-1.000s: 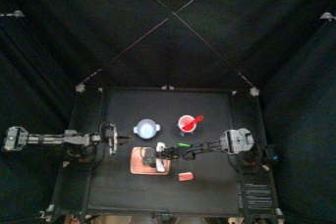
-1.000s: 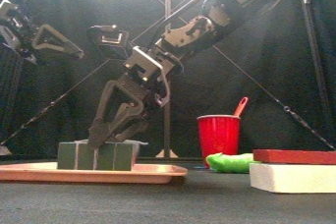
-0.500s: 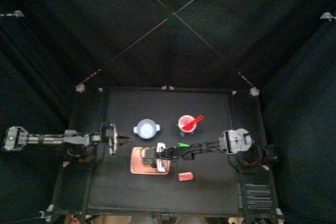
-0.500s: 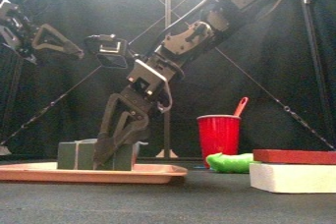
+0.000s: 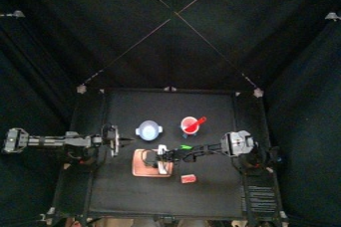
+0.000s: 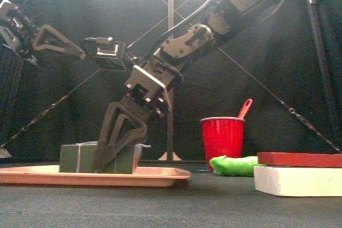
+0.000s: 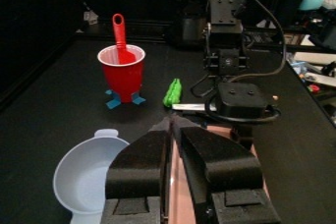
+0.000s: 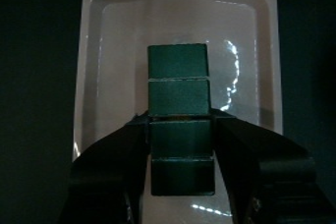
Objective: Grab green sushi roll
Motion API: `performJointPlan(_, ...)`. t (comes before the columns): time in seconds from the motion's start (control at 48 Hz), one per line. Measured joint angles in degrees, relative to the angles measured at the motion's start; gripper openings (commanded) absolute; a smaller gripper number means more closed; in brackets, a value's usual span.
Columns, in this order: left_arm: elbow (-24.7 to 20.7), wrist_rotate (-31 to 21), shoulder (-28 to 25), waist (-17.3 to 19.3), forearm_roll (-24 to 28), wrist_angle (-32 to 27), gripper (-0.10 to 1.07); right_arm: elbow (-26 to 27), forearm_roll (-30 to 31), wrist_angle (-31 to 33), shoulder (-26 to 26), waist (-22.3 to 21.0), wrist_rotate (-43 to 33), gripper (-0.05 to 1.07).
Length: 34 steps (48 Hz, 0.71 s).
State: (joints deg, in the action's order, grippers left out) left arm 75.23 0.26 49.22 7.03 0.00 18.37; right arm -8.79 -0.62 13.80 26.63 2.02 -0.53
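The left gripper (image 7: pixel 172 135) rests off to the left with its jaws pressed together, empty. Beyond its tips stand a pale blue bowl (image 7: pixel 92 169) and a red cup (image 7: pixel 128 69).

The right gripper (image 8: pixel 184 135) has crossed over and hangs low over a pink tray (image 8: pixel 112 31). Its jaws have closed on the sides of the green sushi roll (image 8: pixel 182 76), a row of dark green blocks. They are already squeezing it. The roll runs between the jaws and on past the tips. A bright green piece (image 6: pixel 234 164) lies well to its right.

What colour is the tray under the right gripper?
Pale pink tray; the right wrist view shows it best, below the right gripper.
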Motion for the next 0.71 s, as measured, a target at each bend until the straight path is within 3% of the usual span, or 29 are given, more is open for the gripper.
performJointPlan(0.708, 0.00, 0.00, 0.00, -0.09, 0.00, 0.00, 0.55, 0.09, -0.70, 0.88, -1.23, 0.00, 0.00, 0.68)
